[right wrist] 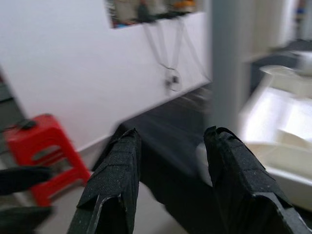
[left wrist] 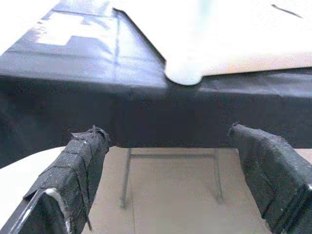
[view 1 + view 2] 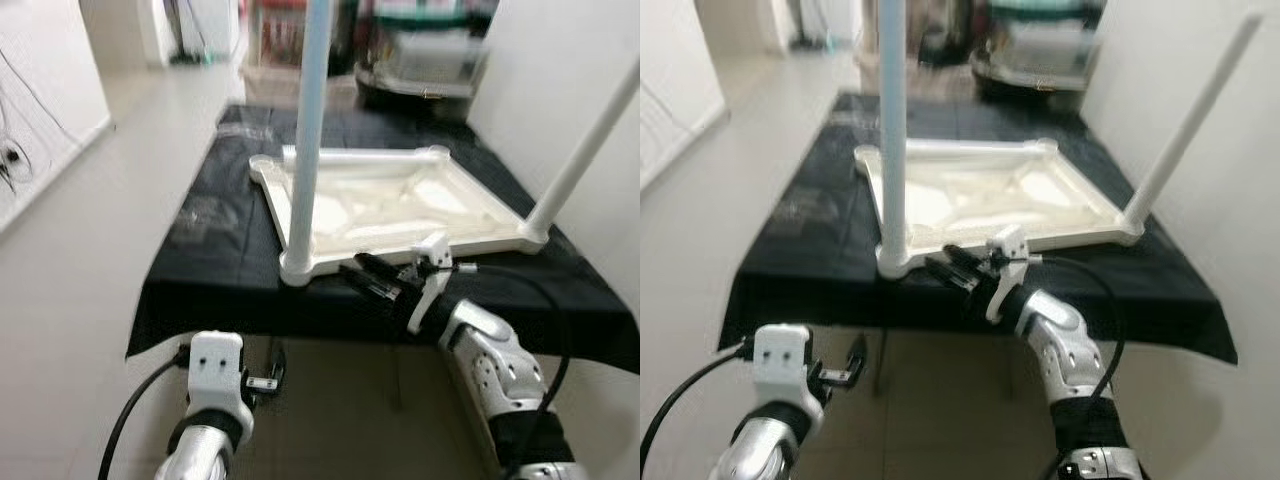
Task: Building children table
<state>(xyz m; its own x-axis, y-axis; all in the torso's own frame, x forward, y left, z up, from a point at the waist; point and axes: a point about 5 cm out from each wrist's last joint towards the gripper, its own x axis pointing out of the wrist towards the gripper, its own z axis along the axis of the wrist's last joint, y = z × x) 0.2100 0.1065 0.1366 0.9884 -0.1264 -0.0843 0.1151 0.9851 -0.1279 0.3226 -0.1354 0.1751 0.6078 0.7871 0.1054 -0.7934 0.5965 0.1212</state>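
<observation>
A white children's tabletop (image 3: 400, 205) lies upside down on a bench draped in black cloth (image 3: 210, 250), its near edge close to the bench's front edge. One white leg (image 3: 310, 130) stands upright in the tabletop's near left corner, and a second leg (image 3: 585, 150) rises at a slant from the near right corner. The right pincer (image 3: 368, 275) reaches over the bench's front edge, just beside the base of the upright leg, its fingers (image 1: 114, 180) apart with nothing between them. The left pincer (image 2: 180, 175) is just in front of the bench's front edge, fingers spread wide, facing the cloth's overhang and the thin metal bench legs (image 2: 126, 175). A red stool (image 1: 41, 146) stands by the white wall. Blurred shelves and clutter (image 3: 420, 50) sit beyond the bench's far edge.
</observation>
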